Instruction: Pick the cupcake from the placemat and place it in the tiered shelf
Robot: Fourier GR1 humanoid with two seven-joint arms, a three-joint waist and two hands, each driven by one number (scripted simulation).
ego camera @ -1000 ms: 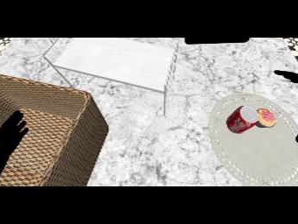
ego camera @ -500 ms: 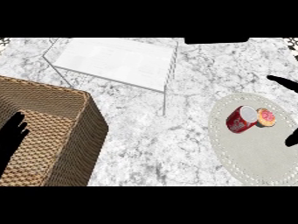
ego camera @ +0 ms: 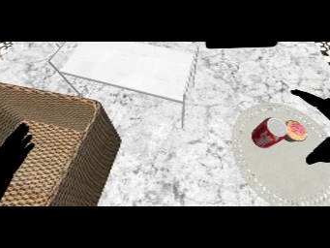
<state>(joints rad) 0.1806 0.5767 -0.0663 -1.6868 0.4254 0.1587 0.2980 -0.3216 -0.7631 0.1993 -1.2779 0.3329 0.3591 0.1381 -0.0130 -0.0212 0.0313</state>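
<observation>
The cupcake (ego camera: 279,132), with a pink-orange top, stands upright on the pale oval placemat (ego camera: 281,169) at the right. My right hand (ego camera: 329,126) is open just right of it, fingers above and thumb below, not touching it. The tiered shelf (ego camera: 128,68), white with thin legs, stands at the back centre-left. My left hand (ego camera: 8,155) rests open at the lower left, over the wicker basket.
A large brown wicker basket (ego camera: 60,131) fills the left side of the marble counter (ego camera: 174,160). Bare marble lies between basket and placemat. A dark object (ego camera: 240,44) sits at the counter's back edge.
My right hand has moved left, closer to the cupcake. The whole scene has barely shifted in view. The left hand has barely moved.
</observation>
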